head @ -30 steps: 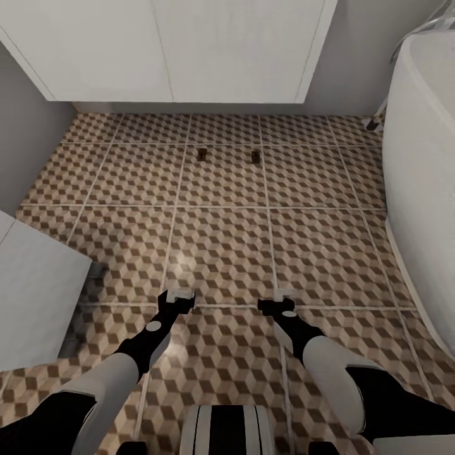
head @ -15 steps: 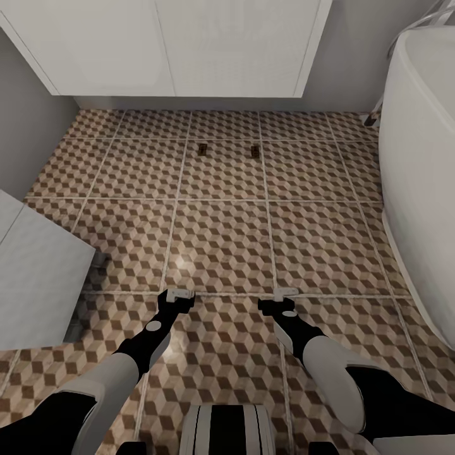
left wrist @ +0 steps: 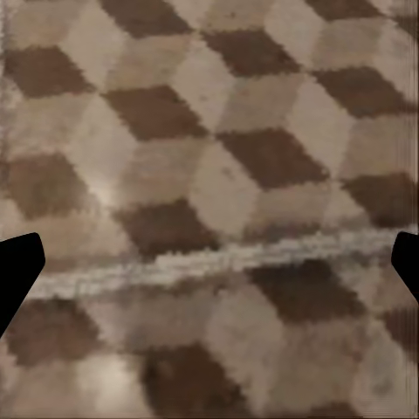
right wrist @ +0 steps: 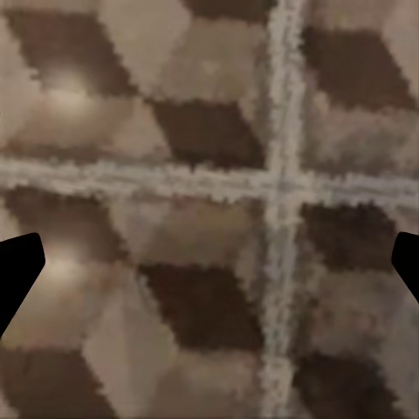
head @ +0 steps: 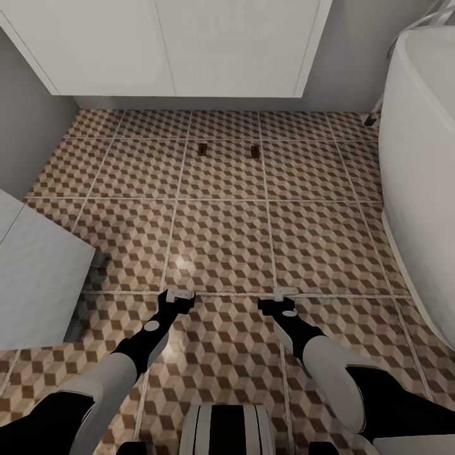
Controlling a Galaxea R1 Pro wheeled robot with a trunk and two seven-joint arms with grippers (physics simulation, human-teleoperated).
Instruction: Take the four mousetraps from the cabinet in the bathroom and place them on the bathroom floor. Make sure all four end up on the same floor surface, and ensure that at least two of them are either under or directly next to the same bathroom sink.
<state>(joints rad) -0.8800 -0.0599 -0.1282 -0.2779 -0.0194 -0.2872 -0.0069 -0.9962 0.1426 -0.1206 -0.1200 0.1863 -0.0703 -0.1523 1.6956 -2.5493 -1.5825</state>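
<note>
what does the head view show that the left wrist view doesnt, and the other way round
The head view alone takes in two tiny dark brown mousetraps lying flat before the wide white wall-hung sink, the white oval bathtub, and both arms. The left wrist view alone gives a close look between the left claw's spread dark fingertips, with nothing held. Both share the brown, beige and white cube-patterned floor tiles with pale grout.

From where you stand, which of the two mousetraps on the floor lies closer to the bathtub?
The right-hand mousetrap, nearer the white bathtub. The other mousetrap lies left of it, on the same tile, both below the white sink unit.
</note>
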